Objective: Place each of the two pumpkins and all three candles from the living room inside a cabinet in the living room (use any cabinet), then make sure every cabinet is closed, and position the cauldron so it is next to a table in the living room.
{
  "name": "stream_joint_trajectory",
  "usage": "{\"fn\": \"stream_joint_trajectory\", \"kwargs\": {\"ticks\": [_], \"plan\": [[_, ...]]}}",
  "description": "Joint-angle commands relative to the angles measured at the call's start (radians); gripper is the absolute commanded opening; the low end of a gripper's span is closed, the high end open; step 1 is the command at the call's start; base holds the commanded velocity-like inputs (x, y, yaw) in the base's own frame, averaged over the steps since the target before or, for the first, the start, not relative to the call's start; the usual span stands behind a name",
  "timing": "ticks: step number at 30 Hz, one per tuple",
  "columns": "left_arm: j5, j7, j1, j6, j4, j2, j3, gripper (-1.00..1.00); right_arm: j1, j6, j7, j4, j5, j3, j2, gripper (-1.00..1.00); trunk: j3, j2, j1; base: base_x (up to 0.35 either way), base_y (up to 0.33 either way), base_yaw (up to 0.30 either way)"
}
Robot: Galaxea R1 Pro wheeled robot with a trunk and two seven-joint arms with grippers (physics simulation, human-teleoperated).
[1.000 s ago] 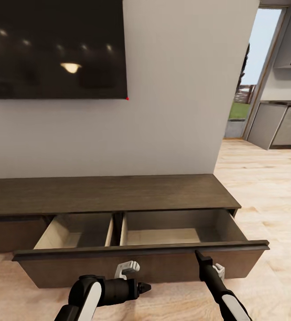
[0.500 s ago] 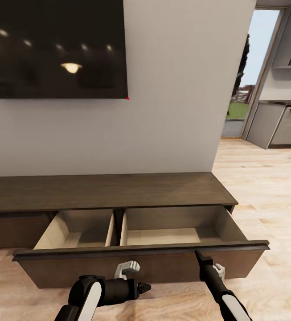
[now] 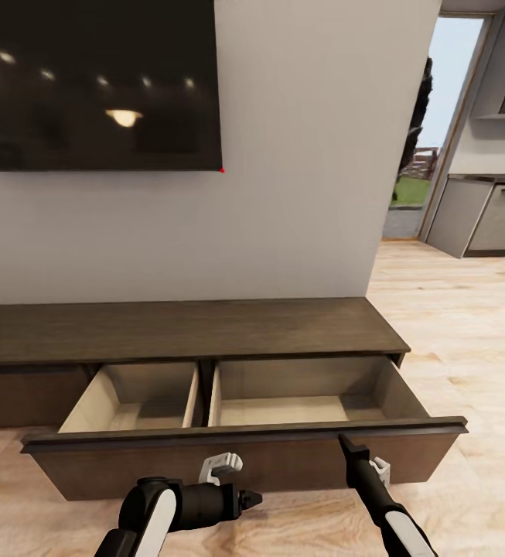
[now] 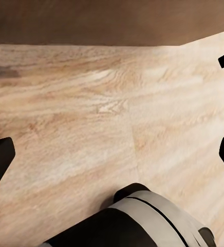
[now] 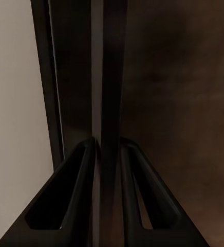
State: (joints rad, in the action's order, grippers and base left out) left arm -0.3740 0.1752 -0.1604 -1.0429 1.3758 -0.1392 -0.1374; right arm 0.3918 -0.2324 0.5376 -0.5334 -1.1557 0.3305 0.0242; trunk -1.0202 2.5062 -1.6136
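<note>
Now right claw [image 3: 343,441] clenched on open cabinet [image 3: 206,333] drawer front [image 5: 109,103]; left claw [image 3: 250,499] spread wide, holding nothing.

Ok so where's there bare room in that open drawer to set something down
Both pale compartments of the open drawer look bare: the narrower left one and the wider right one, split by a divider. The cabinet top is bare too. The right gripper crowds the front edge.

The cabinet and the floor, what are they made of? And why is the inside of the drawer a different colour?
The cabinet looks like dark-brown wood with a matt finish: faint grain streaks run along its top. The drawer inside looks like pale beige board, smooth and plain, maybe unstained wood or laminate. The floor looks like light wood planks, with grain and plank seams showing. It is a simulator's render, so these are looks only.
</note>
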Motion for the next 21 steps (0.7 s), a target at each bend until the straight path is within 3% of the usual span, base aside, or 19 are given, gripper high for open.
{"fn": "stream_joint_trajectory", "kwargs": {"ticks": [1, 2, 3, 14, 21], "plan": [[0.010, 0.010, -0.001, -0.003, 0.000, 0.000, 0.001, 1.00, 0.001, -0.016, 0.010, -0.002, -0.010, -0.016, 0.002, -1.00, -0.001, 0.001, 0.001, -0.022, 0.000, 0.000], [0.010, 0.010, -0.001, -0.003, 0.000, 0.000, 0.001, 1.00, 0.001, -0.016, 0.010, -0.002, -0.010, -0.016, 0.002, -1.00, -0.001, 0.001, 0.001, -0.011, 0.000, 0.000], [0.010, 0.010, -0.001, -0.003, 0.000, 0.000, 0.001, 1.00, 0.001, -0.016, 0.010, -0.002, -0.010, -0.016, 0.002, 1.00, -0.001, 0.001, 0.001, -0.007, 0.000, 0.000], [0.010, 0.010, -0.001, -0.003, 0.000, 0.000, 0.001, 1.00, 0.001, -0.016, 0.010, -0.002, -0.010, -0.016, 0.001, 1.00, -0.001, 0.001, 0.001, -0.075, 0.000, 0.000], [0.010, 0.010, -0.001, -0.003, 0.000, 0.000, 0.001, 1.00, 0.001, -0.016, 0.010, -0.002, -0.010, -0.016, 0.000, 1.00, -0.001, 0.001, 0.001, -0.263, 0.000, 0.000]]}}
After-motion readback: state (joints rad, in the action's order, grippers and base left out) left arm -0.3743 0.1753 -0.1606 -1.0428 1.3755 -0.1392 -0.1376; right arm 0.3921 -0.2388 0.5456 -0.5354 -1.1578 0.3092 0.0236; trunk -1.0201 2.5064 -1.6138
